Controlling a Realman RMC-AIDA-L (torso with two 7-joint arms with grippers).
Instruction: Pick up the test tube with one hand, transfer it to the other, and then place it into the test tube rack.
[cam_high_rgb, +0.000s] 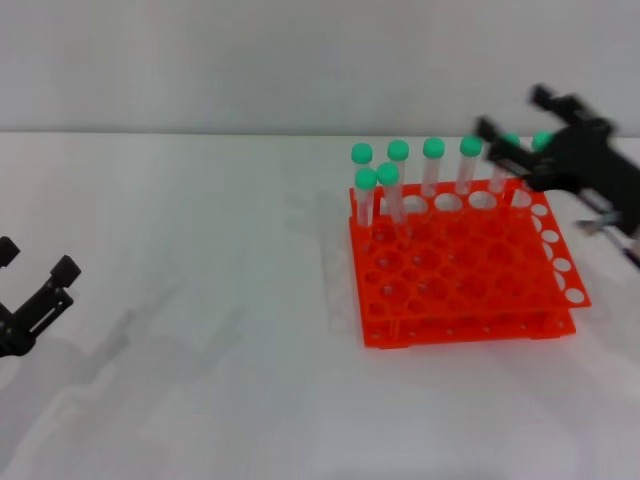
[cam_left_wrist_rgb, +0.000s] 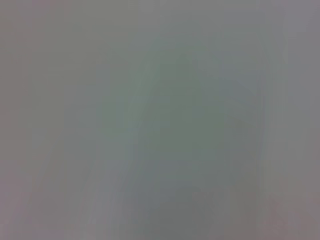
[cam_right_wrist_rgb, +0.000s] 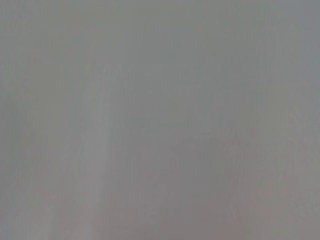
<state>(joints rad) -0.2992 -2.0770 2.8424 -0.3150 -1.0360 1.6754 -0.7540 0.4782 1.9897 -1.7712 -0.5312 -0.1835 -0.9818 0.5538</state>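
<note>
The orange-red test tube rack (cam_high_rgb: 470, 285) stands on the white table right of centre. Several clear test tubes with green caps (cam_high_rgb: 433, 148) stand upright in its back rows. Two more (cam_high_rgb: 388, 174) stand one row nearer at the rack's left. My right gripper (cam_high_rgb: 512, 118) is open and hovers at the rack's back right corner. Its fingers are level with the caps of the two rightmost tubes (cam_high_rgb: 543, 140), which it partly hides. My left gripper (cam_high_rgb: 36, 260) is open and empty at the far left, well above the table. Both wrist views show only plain grey.
The white table (cam_high_rgb: 200, 300) runs between my left gripper and the rack. A pale wall (cam_high_rgb: 300, 60) stands behind the table's far edge. The rack's front rows of holes hold no tubes.
</note>
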